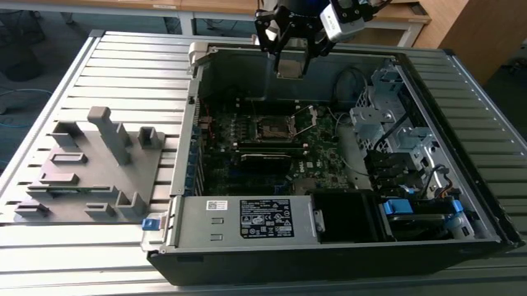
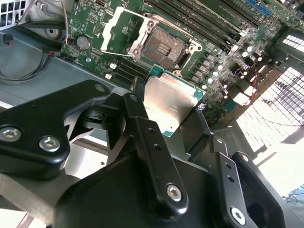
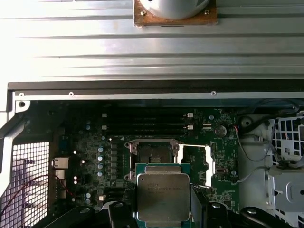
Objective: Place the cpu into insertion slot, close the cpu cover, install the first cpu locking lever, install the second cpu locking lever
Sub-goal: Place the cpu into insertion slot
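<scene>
My gripper (image 1: 290, 66) hangs above the far wall of the open computer case, shut on the cpu (image 1: 290, 64). In both wrist views the cpu (image 2: 170, 102) (image 3: 161, 197) shows as a flat square chip with a dull silvery top and a green edge, clamped between black fingers (image 2: 137, 102). The insertion slot (image 1: 272, 127) (image 2: 166, 44) (image 3: 151, 151) lies bare on the green motherboard (image 1: 321, 160), below the chip and apart from it. The cpu cover (image 1: 307, 120) (image 2: 121, 28) (image 3: 197, 161) stands swung open beside the slot.
A grey plastic fixture (image 1: 91, 166) lies on the slatted table at the exterior view's left. Inside the case are a labelled metal box (image 1: 247, 219), a drive cage (image 1: 395, 129) with cables, and long black memory sticks (image 3: 142, 124) beside the slot.
</scene>
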Tool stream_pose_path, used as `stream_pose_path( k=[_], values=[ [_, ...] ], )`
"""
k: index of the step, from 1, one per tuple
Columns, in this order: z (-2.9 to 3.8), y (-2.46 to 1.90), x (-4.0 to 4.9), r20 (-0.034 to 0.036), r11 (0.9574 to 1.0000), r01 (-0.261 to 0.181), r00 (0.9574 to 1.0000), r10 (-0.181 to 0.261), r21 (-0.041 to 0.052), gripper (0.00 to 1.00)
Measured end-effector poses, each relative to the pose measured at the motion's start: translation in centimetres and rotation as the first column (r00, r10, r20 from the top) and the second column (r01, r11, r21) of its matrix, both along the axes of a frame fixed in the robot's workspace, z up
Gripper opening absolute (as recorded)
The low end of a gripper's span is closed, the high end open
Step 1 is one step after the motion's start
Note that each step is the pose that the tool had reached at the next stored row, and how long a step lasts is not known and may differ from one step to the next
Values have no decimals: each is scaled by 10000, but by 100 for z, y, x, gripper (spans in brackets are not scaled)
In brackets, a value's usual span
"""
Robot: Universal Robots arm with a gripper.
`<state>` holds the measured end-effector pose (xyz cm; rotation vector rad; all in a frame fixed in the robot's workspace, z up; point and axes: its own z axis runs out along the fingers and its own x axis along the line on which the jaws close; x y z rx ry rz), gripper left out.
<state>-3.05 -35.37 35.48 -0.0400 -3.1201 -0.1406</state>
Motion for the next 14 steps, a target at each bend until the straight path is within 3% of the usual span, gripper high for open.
stream_pose_path(
  k=[14],
  values=[
    [-56, 0, 0, -1, 10000, 0, 10000, 0, -4, 54]
  ],
)
